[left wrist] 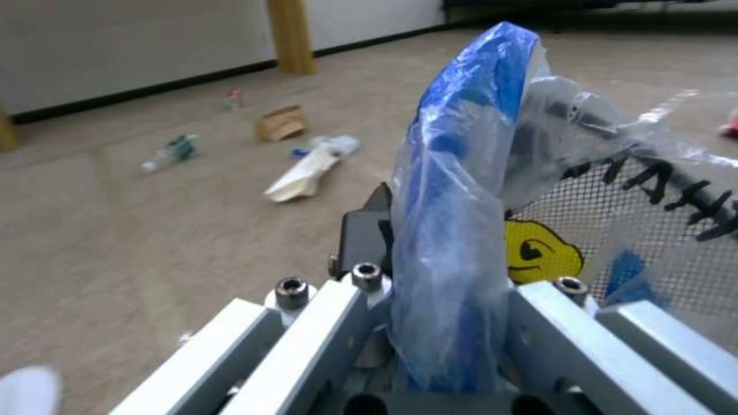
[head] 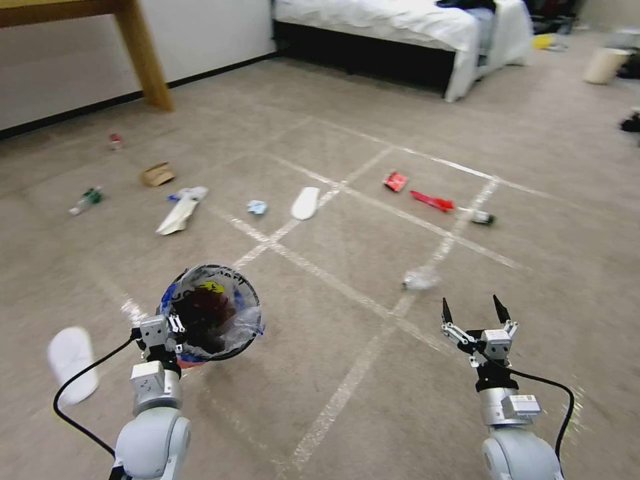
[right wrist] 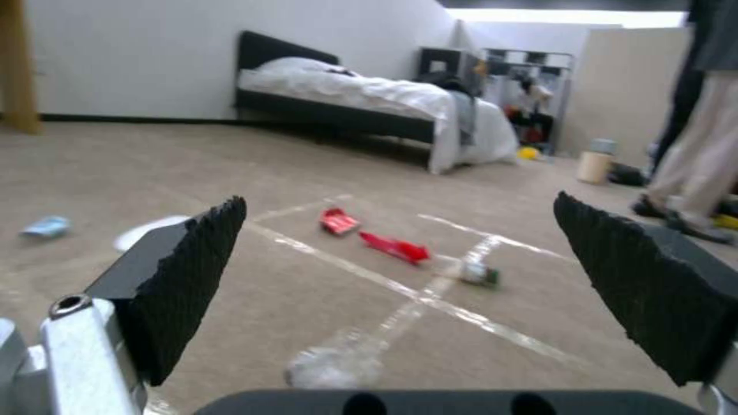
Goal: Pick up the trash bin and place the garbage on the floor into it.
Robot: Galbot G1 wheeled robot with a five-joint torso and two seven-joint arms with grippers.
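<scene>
— Where is the bin?
— I hold the bin point(head: 212, 313) up on the near left. My left gripper point(head: 160, 331) is pinched tight on its rim and bag.
— And the other one?
— My right gripper point(head: 473, 311) hangs near right, spread wide, with nothing in it.
— The trash?
— It lies on the floor point(head: 347, 120) farther off: a red wrapper point(head: 431, 200), a bottle point(head: 480, 216), a white foam piece point(head: 306, 203), a carton point(head: 157, 174).
</scene>
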